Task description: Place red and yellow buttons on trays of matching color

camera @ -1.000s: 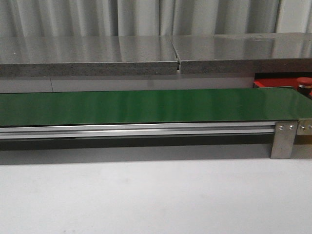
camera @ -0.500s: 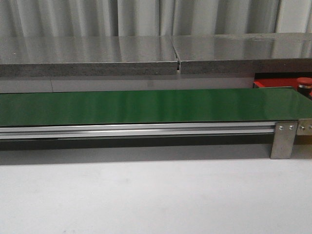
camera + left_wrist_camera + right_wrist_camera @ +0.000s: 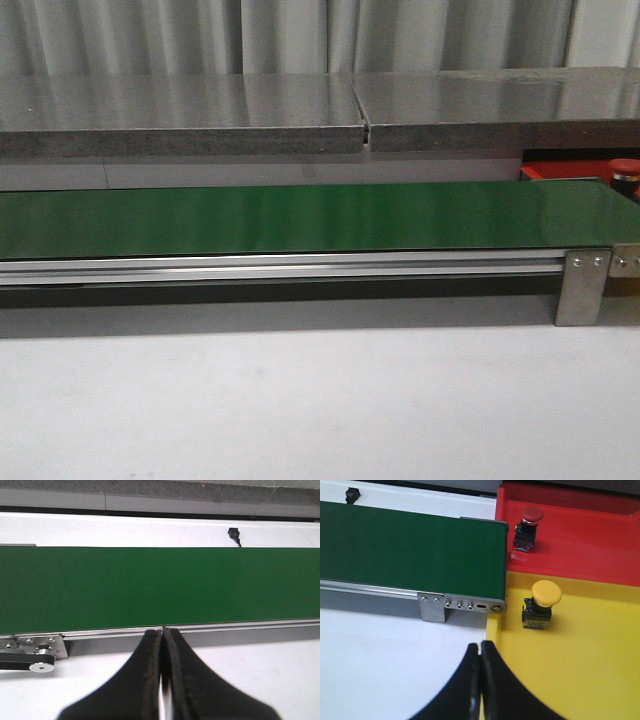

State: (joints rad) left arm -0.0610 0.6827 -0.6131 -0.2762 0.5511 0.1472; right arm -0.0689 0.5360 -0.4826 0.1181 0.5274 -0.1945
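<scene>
the red button [image 3: 530,526] stands upright on the red tray [image 3: 580,545], close to the tray edge beside the end of the green belt [image 3: 410,555]. the yellow button [image 3: 542,605] stands upright on the yellow tray [image 3: 580,670], near that tray's edge beside the belt end bracket [image 3: 462,605]. the two trays lie side by side, touching along one edge, past the belt end. the right hand [image 3: 480,652] is closed with nothing between its fingers, hanging over the white tabletop [image 3: 385,655] at the yellow tray's rim, apart from both buttons. the left hand [image 3: 162,640] is closed and empty, positioned just beside the belt's aluminium rail [image 3: 225,626]. in the front view, the red button [image 3: 626,172] and a strip of the red tray [image 3: 560,170] show behind the belt [image 3: 300,215] at the right edge.
</scene>
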